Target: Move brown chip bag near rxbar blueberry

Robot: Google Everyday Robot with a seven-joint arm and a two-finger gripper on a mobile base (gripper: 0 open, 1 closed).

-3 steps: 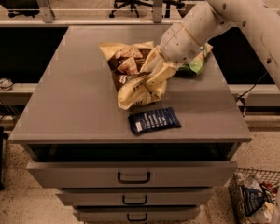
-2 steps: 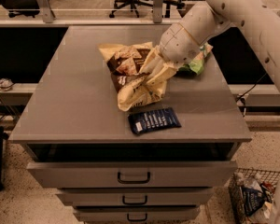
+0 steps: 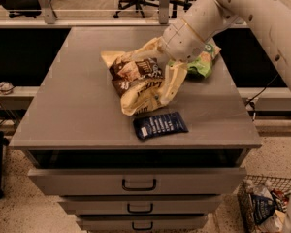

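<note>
The brown chip bag [image 3: 141, 84] lies crumpled on the grey cabinet top [image 3: 77, 106], its dark brown centre facing me and its cream ends spread out. My gripper [image 3: 172, 62] is at the bag's upper right edge, open at the bunched cream foil, which stands up towards it. The bag's lower end reaches down to the top just behind the rxbar blueberry [image 3: 160, 125]. This bar is a small dark blue wrapper lying flat near the front edge, a short gap from the bag.
A green chip bag [image 3: 201, 62] lies behind my arm at the right side of the top. The cabinet has drawers below; the top one [image 3: 138, 181] is pulled out slightly. A wire basket [image 3: 264, 208] with packets stands on the floor at the right. Office chairs stand behind.
</note>
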